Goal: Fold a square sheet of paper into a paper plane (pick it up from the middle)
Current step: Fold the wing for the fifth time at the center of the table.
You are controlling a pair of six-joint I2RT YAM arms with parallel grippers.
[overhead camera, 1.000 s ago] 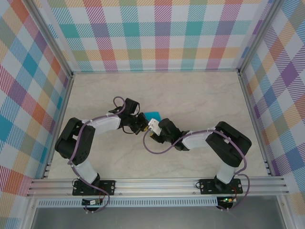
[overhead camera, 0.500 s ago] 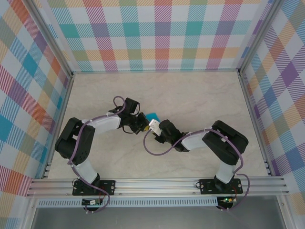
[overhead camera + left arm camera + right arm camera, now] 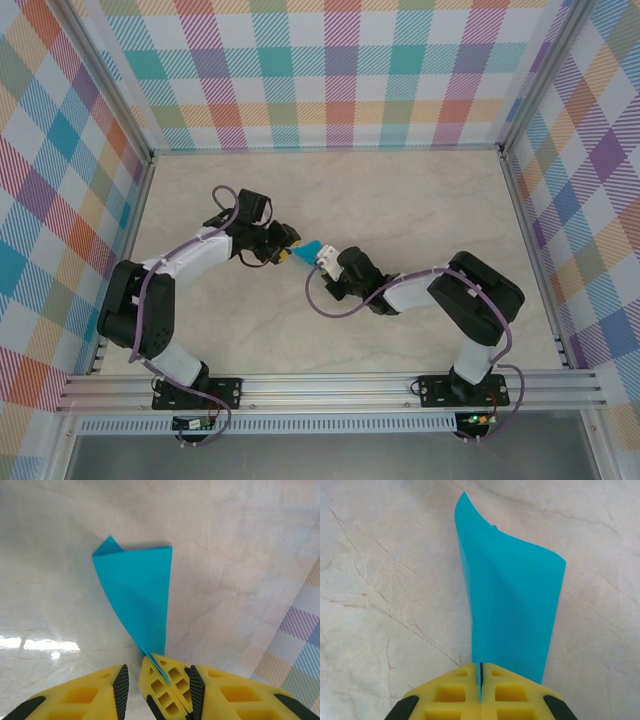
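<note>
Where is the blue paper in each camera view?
Top external: paper mid-table, at the tip of the right gripper.
Left wrist: paper upper centre, tapering downward.
Right wrist: paper centre-right, rising from the shut right gripper.
Shared landmark: the marble table beneath the paper in all three.

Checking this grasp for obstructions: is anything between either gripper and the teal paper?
Nothing visible. The right gripper is shut on the narrow end of the teal paper, and the left gripper is open and raised clear of the paper.
</note>
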